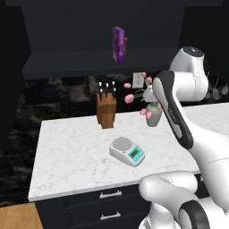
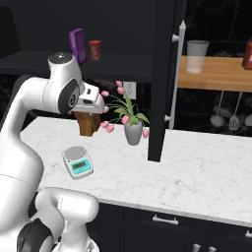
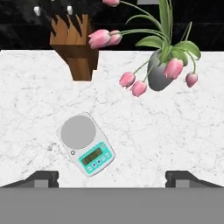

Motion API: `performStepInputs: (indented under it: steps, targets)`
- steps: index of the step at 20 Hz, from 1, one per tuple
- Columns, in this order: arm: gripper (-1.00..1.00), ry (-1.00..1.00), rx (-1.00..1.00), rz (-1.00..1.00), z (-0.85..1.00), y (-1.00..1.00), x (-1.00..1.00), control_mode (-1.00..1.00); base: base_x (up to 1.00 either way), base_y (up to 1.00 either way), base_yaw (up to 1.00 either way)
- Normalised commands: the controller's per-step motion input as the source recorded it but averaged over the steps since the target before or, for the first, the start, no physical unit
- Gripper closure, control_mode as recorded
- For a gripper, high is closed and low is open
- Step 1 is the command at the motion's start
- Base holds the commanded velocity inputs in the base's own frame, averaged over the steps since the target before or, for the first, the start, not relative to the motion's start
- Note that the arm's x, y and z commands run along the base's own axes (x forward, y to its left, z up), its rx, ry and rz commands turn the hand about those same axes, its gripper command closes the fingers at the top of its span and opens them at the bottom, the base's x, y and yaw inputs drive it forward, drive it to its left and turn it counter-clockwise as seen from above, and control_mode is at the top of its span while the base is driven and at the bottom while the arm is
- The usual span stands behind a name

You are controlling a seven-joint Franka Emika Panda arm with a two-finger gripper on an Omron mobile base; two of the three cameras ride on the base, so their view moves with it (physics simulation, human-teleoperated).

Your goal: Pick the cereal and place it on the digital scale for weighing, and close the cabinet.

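The purple cereal box (image 1: 118, 44) (image 2: 77, 45) stands upright on the shelf of the open black cabinet (image 1: 67, 27), next to a small red can (image 2: 94, 49). The white digital scale (image 1: 127, 151) (image 2: 77, 162) (image 3: 85, 142) lies on the marble counter (image 1: 67, 156), its grey plate bare and its teal display toward the front. My gripper (image 3: 111, 178) hangs above the counter and looks down on the scale, open wide with nothing between its fingertips (image 3: 41, 178). My hand (image 2: 92, 102) is in front of the knife block, well below the cereal.
A wooden knife block (image 1: 106, 109) (image 3: 74, 48) and a grey vase of pink tulips (image 1: 153, 117) (image 2: 133, 133) (image 3: 159, 72) stand behind the scale. The cabinet's open right door (image 2: 162, 78) with its silver handle (image 2: 176, 74) juts over the counter. Dark drawers (image 1: 109, 194) sit below.
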Motion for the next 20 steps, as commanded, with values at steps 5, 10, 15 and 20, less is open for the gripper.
performStepInputs:
  steps: [5, 10, 15, 20]
  targets:
    - [-1.00, -0.23, 0.13, 0.03, 0.45, 0.16, -0.05, -1.00, 0.00, 0.00, 0.00]
    - [-1.00, -0.34, 0.17, 0.14, 0.35, 0.14, -0.07, -1.00, 0.00, 0.00, 0.00]
    - [-1.00, -0.34, 0.07, 0.08, 0.63, 0.14, -0.10, -1.00, 0.00, 0.00, 0.00]
    - [-1.00, -0.22, -0.05, -0.01, 0.60, 0.43, -0.04, -1.00, 0.00, 0.00, 0.00]
